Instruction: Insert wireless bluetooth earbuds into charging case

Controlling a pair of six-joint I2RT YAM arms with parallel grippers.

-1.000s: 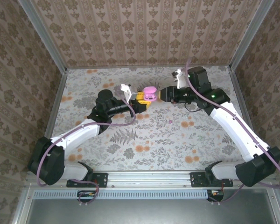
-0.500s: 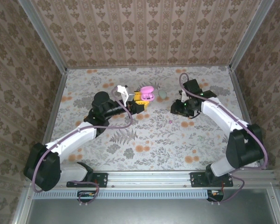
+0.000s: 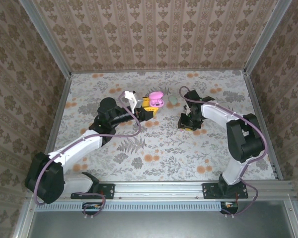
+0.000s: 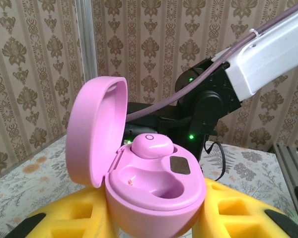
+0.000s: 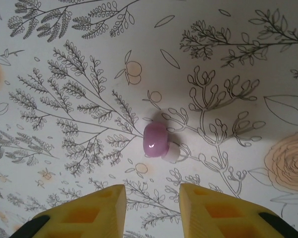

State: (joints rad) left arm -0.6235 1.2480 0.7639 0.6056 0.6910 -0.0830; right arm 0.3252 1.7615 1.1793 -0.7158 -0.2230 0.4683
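here, from above, the left arm [image 3: 84,144] stretches toward the far middle of the floral surface [image 3: 159,148]. the left fingers [image 3: 148,105], padded in yellow, clamp the pink charging case [image 3: 156,98] from both sides, its lid open. a mint-green case [image 3: 173,99] lies on the surface just to the right of the pink one, apart from it. the right arm [image 3: 223,116] folds inward, and the right fingers [image 3: 187,123] point down at the surface, nearer to the viewer than the mint-green case and to the right of the pink one.

in the left wrist view, the pink charging case [image 4: 154,193] stands upright between the yellow left fingers [image 4: 233,213], which press against its base on either side. the lid [image 4: 94,129] is hinged up at the left. the seated earbud [image 4: 151,145] fills the far socket, while the near socket [image 4: 149,181] is bare. the right arm [image 4: 268,54] crosses behind the case, in front of the patterned wall [image 4: 35,74].

in the right wrist view, the right fingers [image 5: 102,206] stand parted with nothing between them. the loose earbud [image 5: 156,139], a pinkish-purple bean with a pale tip, lies on the surface just beyond the gap and touches neither finger.
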